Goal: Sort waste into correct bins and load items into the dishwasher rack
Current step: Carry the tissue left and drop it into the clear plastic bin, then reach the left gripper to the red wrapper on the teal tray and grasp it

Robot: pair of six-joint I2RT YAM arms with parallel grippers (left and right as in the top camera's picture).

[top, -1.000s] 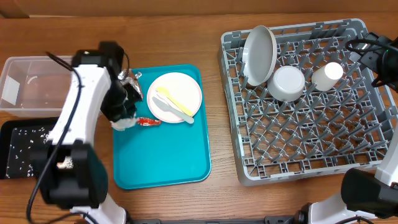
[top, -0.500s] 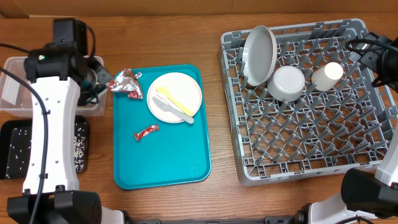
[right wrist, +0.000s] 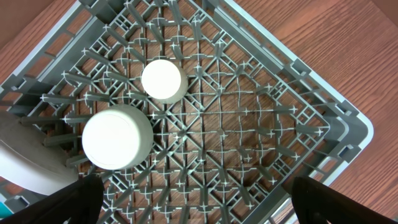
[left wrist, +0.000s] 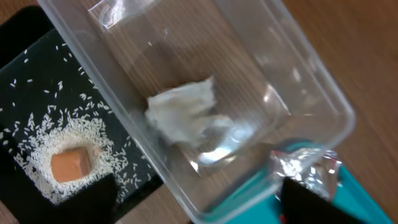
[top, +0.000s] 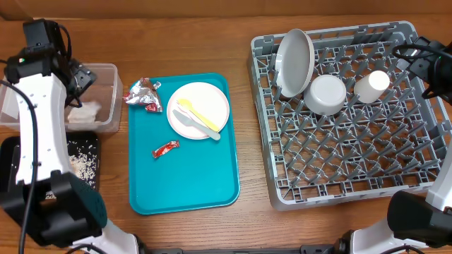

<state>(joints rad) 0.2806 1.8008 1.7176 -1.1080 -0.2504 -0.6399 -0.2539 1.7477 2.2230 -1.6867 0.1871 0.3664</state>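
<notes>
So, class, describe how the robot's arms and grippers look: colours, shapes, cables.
The left arm has smooth white shell links joined by rounded black joints, with thin black cables looping along it. The right arm shows the same white and black. Both the left gripper and right gripper are black; wrist views show dark blocky fingers.

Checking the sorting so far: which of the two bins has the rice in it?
The black tray, the shallower one beside the clear tub: loose rice and an orange cube lie in it. The tub holds a crumpled white napkin.
</notes>
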